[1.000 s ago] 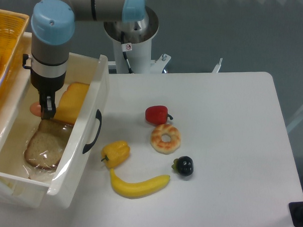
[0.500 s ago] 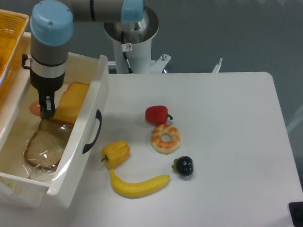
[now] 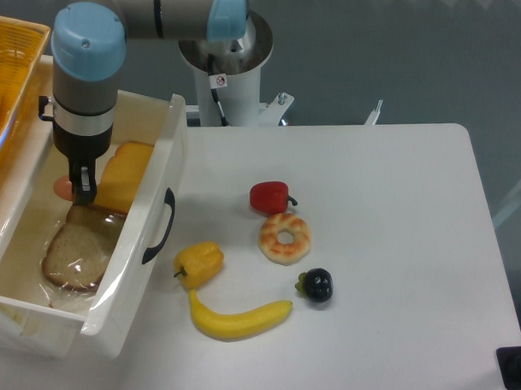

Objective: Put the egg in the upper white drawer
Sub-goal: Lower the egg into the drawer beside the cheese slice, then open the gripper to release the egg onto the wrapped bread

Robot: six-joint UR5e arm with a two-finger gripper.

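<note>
At the far left edge a yellow wicker basket (image 3: 12, 75) stands raised beside the desk (image 3: 387, 251), a white, round-cornered top set against a grey-blue floor. Just right of the basket the upper white drawer (image 3: 134, 268) is pulled open, its black curved handle facing the desk. Inside it lie a slice of brown bread (image 3: 74, 257) toward the near end and a yellow block of cheese (image 3: 124, 177) toward the far end.

The egg (image 3: 65, 188) rests in the drawer, left of the cheese and just beyond the bread; only its pinkish-orange left part shows beside the dark fingertip. The arm (image 3: 89, 78) reaches over from its white pedestal (image 3: 230, 83) at the back edge of the desk, its grey and light-blue wrist pointing straight down into the drawer. The gripper (image 3: 81, 182) hangs right at the egg, with one dark finger visible in front of it; whether the jaws are closed on the egg or parted cannot be told from this angle.

Further right, on the open desk, lie a yellow bell pepper (image 3: 199, 263), a banana (image 3: 237, 318), a red bell pepper (image 3: 270, 197), a tan ring donut (image 3: 285, 238) just below it, and a dark round fruit (image 3: 316, 286) close beneath the donut.
</note>
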